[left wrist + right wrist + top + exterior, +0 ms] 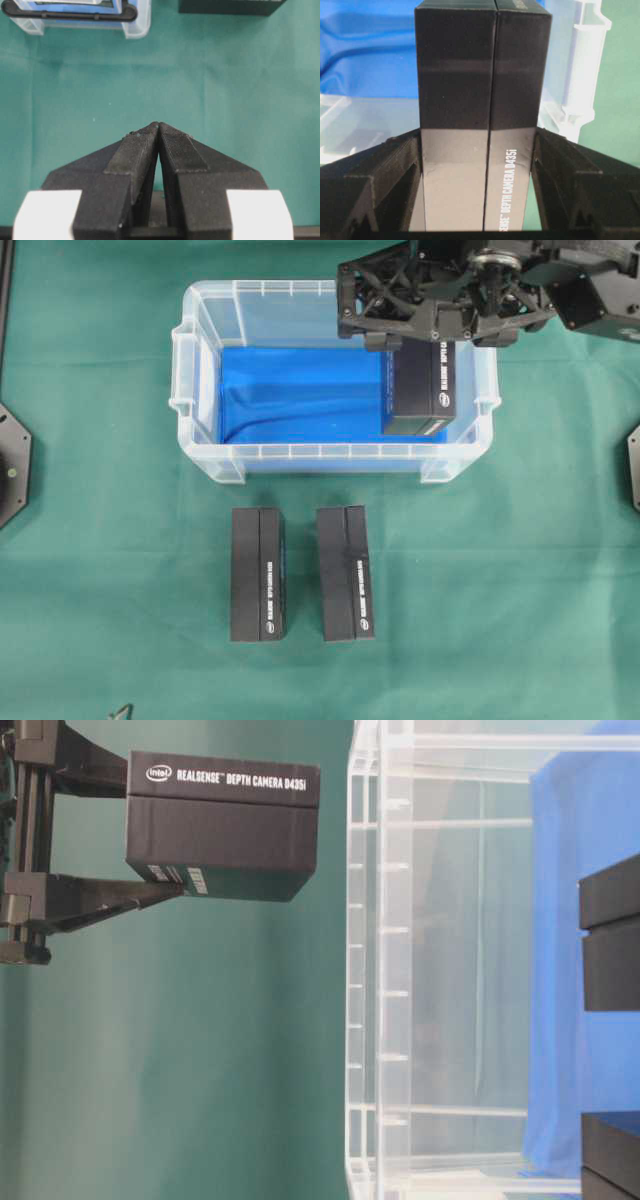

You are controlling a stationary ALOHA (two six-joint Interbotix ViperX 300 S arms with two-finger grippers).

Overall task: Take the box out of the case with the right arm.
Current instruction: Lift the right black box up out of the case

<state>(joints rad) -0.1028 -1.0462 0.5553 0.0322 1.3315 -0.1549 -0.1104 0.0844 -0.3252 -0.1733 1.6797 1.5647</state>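
**Box clamped and raised over the case's right end**

My right tool (477,165) is clamped on the black box (420,385), one finger on each broad face, as the right wrist view shows. In the overhead view the box sits over the right end of the case (200,390). The table-level view shows it held apart from the case's clear wall; I judge it lifted off the blue sheet (290,390), though I cannot tell whether it has fully cleared the rim.

My left tool (158,131) is closed on nothing, tips together above the green worktop (500,590).

Two similar boxes (258,573) lie on the worktop near the case's front wall.

Handling, as judgement: the box looks like stiff printed cardboard, light, with smooth faces that could slip. The grip sits at one end, so the free end may swing. Hold on the broad faces seems sound; squeezing harder risks denting the walls.
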